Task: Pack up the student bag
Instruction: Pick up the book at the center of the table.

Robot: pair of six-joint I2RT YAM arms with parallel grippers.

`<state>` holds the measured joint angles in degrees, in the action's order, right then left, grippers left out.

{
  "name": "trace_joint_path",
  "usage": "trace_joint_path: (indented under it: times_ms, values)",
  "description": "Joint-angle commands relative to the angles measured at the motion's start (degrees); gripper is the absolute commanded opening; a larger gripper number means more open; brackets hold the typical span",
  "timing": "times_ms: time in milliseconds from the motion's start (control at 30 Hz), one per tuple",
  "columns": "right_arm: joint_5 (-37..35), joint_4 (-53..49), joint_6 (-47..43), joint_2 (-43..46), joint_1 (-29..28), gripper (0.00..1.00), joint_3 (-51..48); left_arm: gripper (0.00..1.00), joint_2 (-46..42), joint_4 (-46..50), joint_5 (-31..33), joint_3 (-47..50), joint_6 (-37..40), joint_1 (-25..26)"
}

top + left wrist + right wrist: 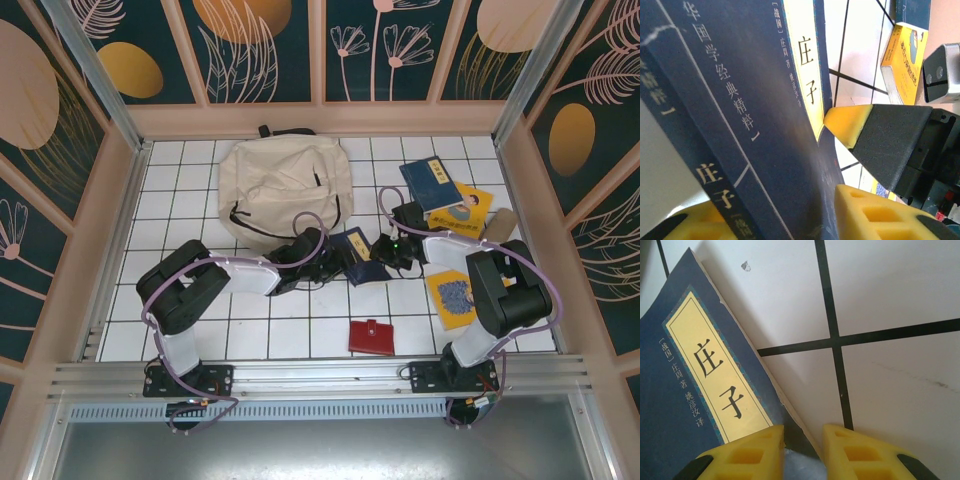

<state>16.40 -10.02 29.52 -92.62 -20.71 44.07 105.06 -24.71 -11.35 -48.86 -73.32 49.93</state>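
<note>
The student bag, beige with black straps, lies at the back of the tiled table, left of centre. In front of it a dark blue book with a yellow title strip hangs tilted between my two arms. My left gripper comes at it from the left; in the left wrist view its yellow fingers stand on either side of the book, closing on it. My right gripper holds the opposite edge: its jaws pinch the book above the white tiles.
A blue book and a yellow book lie at the back right beside a tan pouch. Another yellow book lies near the right arm. A red wallet sits near the front edge. Walls enclose the table.
</note>
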Motion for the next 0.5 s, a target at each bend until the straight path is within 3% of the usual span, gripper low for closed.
trace_joint_path:
  times_ms: [0, 200, 333, 467]
  values:
    - [0.86, -6.36, 0.81, 0.03, -1.16, 0.25, -1.03, 0.33, -0.71, -3.53, -1.57, -1.72, -0.18, 0.57]
    - [-3.09, -9.13, -0.24, 5.19, 0.73, 0.33, -0.70, 0.09, 1.42, -7.10, -4.86, -2.90, -0.78, 0.57]
    - [-3.75, -11.00, -0.34, 10.07, 4.52, 0.43, 0.36, 0.03, 0.73, -8.69, -7.52, -4.30, 0.69, 0.58]
    - [-0.76, -10.30, -0.62, 15.48, 6.82, 0.62, 2.07, 0.01, -4.04, -3.09, -6.22, -6.54, 7.35, 0.30]
